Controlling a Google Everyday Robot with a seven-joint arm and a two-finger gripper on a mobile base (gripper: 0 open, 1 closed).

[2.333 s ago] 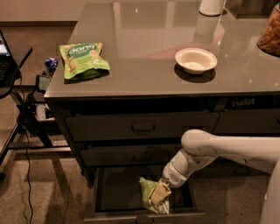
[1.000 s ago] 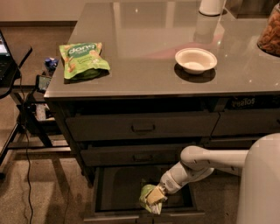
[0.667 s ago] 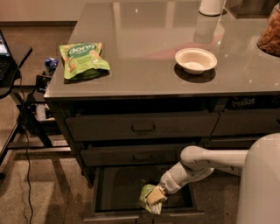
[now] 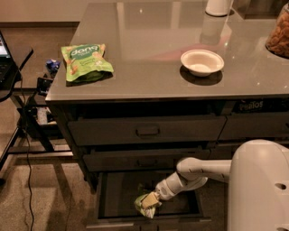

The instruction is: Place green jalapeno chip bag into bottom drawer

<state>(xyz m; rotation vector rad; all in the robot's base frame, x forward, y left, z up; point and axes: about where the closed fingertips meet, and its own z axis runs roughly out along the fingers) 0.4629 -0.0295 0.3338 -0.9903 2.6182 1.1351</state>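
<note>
low and near, at the foot of a dark grey cabinet: a wide, shallow dark grey bottom drawer (image 4: 118, 195), pulled out toward the near side, dark inside, with a flat front panel. reaching into it from the right, a white jointed robot arm (image 4: 204, 168), ending in a pale two-finger gripper (image 4: 151, 200) over the drawer's middle, close to the near rim. pinched between the fingers, a small crinkly olive-green chip bag (image 4: 142, 208), tilted, inside the drawer's opening at the gripper's tip, lower end down by the front panel; cannot tell whether resting on the drawer floor or held just off it. above, two dark grey upper drawers (image 4: 146, 131), both closed, each with a small rectangular handle, stacked one over the other. on top, a smooth, glossy grey countertop (image 4: 149, 31). at its near left corner, a brighter green snack bag with white "dang" lettering (image 4: 86, 61), lying flat, well apart from the open drawer. right of centre, a shallow round white bowl (image 4: 202, 62). at the far edge, the base of a white cylindrical container (image 4: 218, 6); at the far right edge, part of a clear jar with brown contents (image 4: 279, 34). near right, the robot's bulky white body (image 4: 259, 185). off to the left, black cables (image 4: 27, 135) trailing down to a speckled floor.
</note>
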